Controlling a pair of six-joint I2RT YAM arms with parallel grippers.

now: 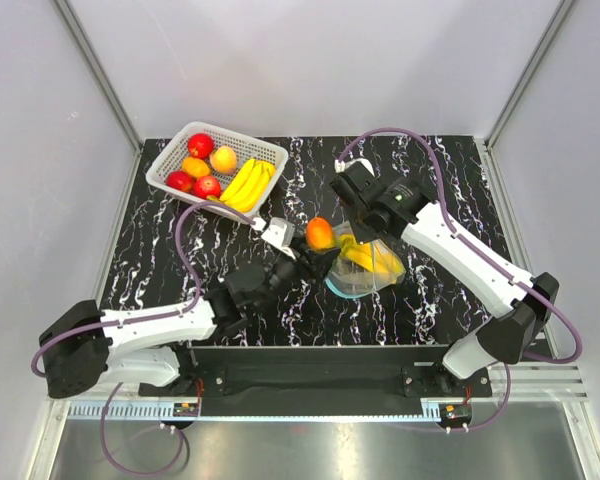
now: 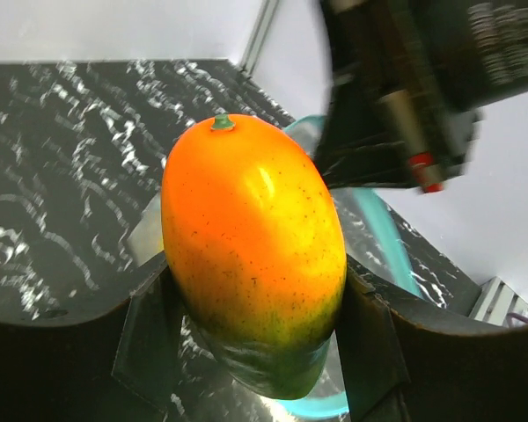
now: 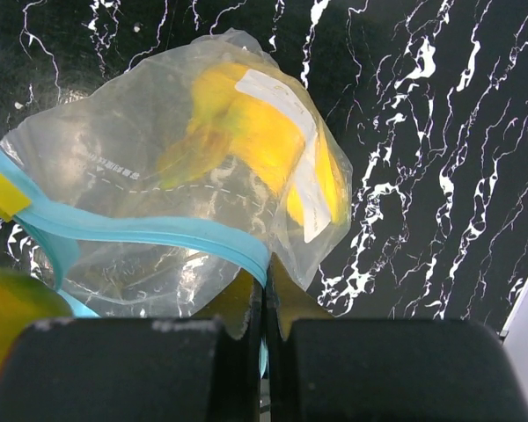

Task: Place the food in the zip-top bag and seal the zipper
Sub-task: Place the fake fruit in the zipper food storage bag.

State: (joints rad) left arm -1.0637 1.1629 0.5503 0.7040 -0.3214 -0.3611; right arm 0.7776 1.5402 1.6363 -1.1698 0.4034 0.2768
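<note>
My left gripper [image 1: 315,252] is shut on an orange-green mango [image 1: 320,232], held at the open mouth of the clear zip-top bag [image 1: 365,268]. In the left wrist view the mango [image 2: 251,251] fills the space between the black fingers [image 2: 150,338], with the teal zipper strip [image 2: 383,237] behind it. My right gripper [image 1: 358,222] is shut on the bag's mouth edge; in the right wrist view it [image 3: 266,294] pinches the blue zipper [image 3: 150,230]. A yellow banana bunch [image 3: 246,132] lies inside the bag [image 3: 123,167].
A white lattice basket [image 1: 170,160] at the back left holds red apples [image 1: 200,145], orange and peach round fruits [image 1: 223,159] and bananas [image 1: 246,184]. Grey walls enclose the black marbled table [image 1: 450,170].
</note>
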